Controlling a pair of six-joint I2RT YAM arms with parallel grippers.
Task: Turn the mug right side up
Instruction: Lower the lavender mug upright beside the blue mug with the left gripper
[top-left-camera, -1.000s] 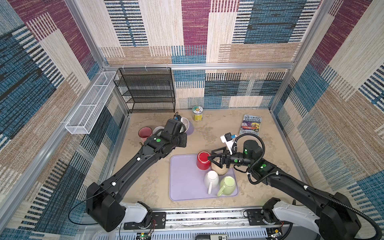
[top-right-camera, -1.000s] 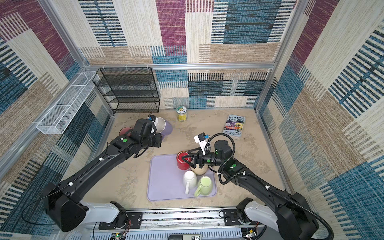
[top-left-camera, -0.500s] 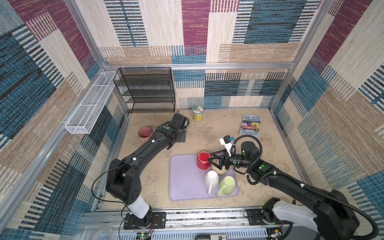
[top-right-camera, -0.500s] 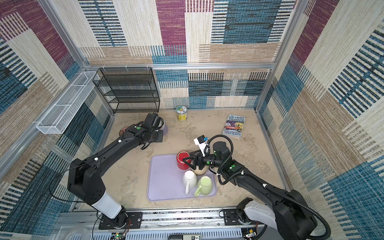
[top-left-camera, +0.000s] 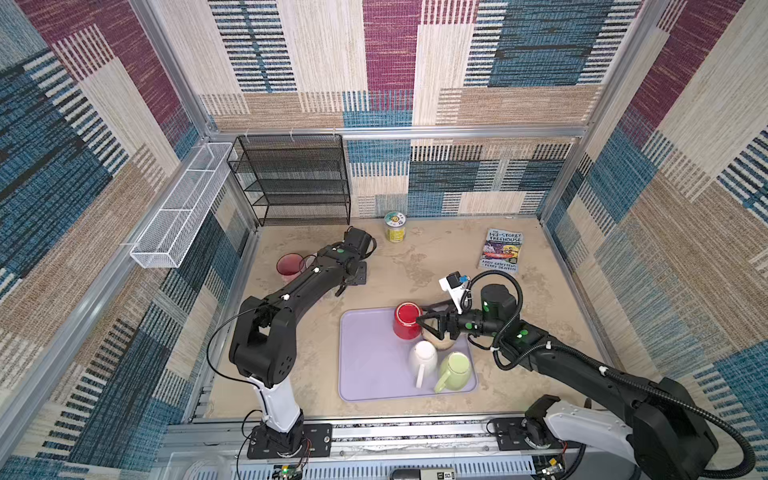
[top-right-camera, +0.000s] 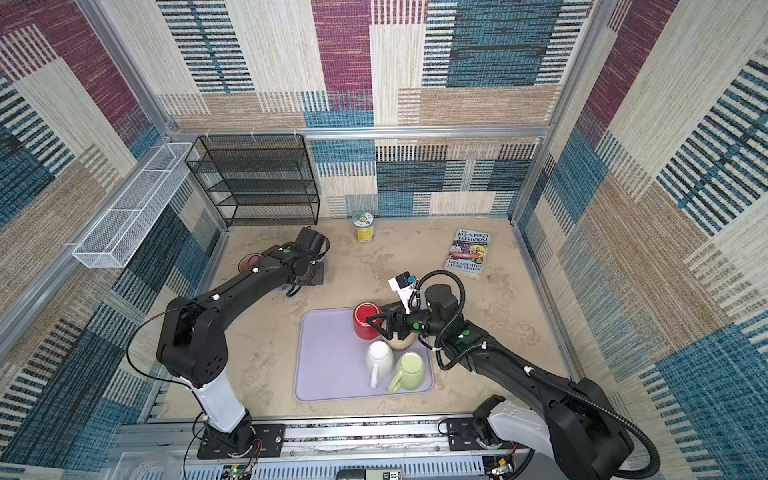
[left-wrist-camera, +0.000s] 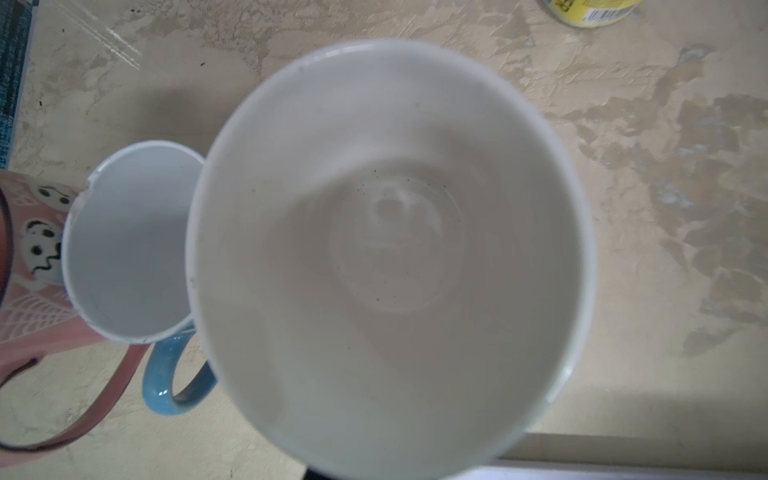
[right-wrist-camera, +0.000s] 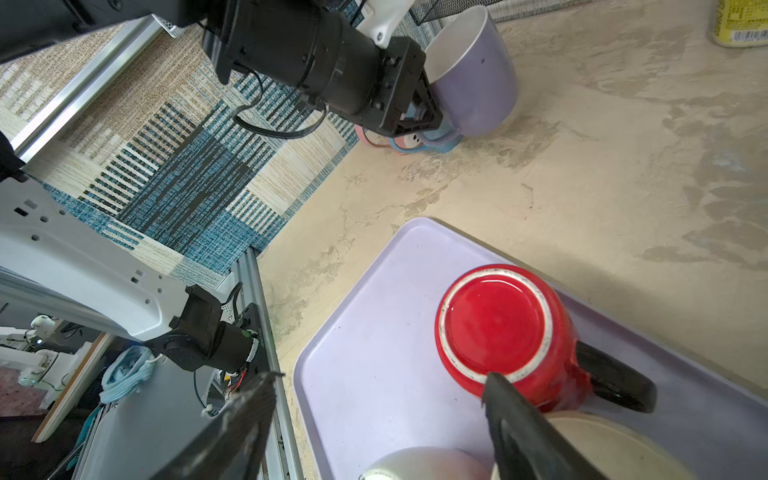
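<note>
My left gripper (top-left-camera: 353, 272) is shut on a lavender mug (right-wrist-camera: 473, 79) at the back left. The mug's base is down by the tabletop and its white inside (left-wrist-camera: 390, 249) fills the left wrist view. In both top views the left wrist hides this mug. A red mug (top-left-camera: 407, 320) stands upside down on the lilac tray (top-left-camera: 365, 374), its black handle toward my right arm. My right gripper (right-wrist-camera: 379, 376) hangs open over the tray. One finger (right-wrist-camera: 511, 411) is just beside the red mug's base, and nothing is between the jaws.
A white mug (top-left-camera: 423, 357), a green mug (top-left-camera: 455, 368) and a tan bowl (top-left-camera: 440, 343) crowd the tray's right side. A pink mug (left-wrist-camera: 25, 270) and a blue-handled mug (left-wrist-camera: 129, 241) stand next to the lavender one. A yellow jar (top-left-camera: 394, 226), a book (top-left-camera: 500, 251) and a black rack (top-left-camera: 299, 178) stand at the back.
The left arm has swung toward the back and brought the lavender mug down beside the pink mug, so the wrist now covers it. The right gripper has barely moved.
</note>
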